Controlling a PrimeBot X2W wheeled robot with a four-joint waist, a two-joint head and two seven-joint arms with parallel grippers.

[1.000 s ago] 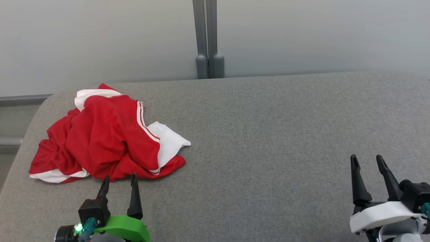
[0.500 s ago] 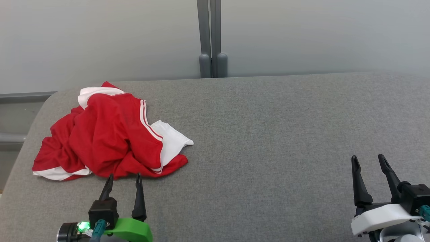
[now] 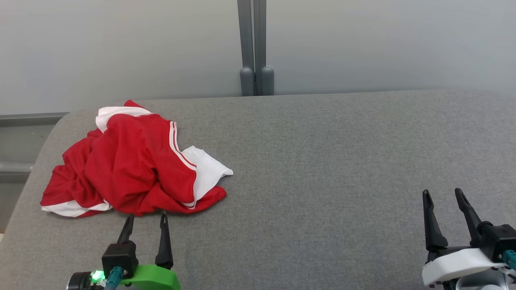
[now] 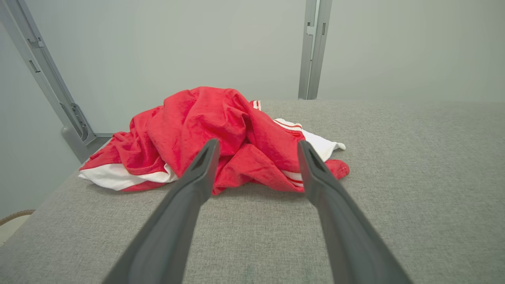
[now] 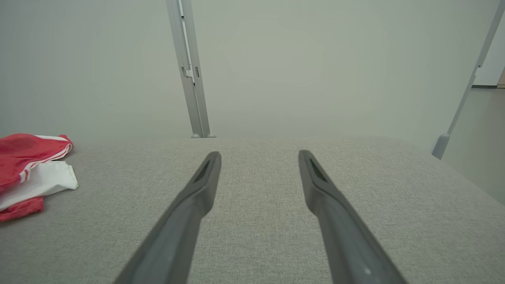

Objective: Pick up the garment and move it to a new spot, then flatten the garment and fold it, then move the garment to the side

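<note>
Left gripper (image 3: 146, 217): spread wide and empty, at the lower left of the head view; long dark fingers pointing up at the garment (image 3: 133, 165), tips just short of its near hem and apart from the cloth.
Right gripper (image 3: 442, 193): spread just as wide, holding nothing; at the lower right of the head view, over bare worktop (image 3: 322, 161), well apart from the garment.
Garment: red, with white bands and thin white stripes; crumpled in a loose heap on the left part of the worktop, near the rounded far-left corner. White flap poking out on the right side, another white band along the lower left edge.
Left wrist view: both fingers framing the heap's near folds, with a strip of grey worktop showing between them below the red hem.
Right wrist view: white flap and a piece of red hem at the far left edge, well clear of the fingers; plain grey surface ahead.
Worktop: covered in grey woven fabric, left corner rounded, stretching the full width of the head view.
Green bracket (image 3: 155, 278): behind the left fingers, with a small green light (image 3: 96, 276) lit beside it.
White bracket (image 3: 455, 264): behind the right fingers, at the bottom right corner.
Backdrop: pale grey wall (image 3: 383, 40), split by a grey upright post (image 3: 256, 44) ending in two rounded feet at the worktop's far edge.
</note>
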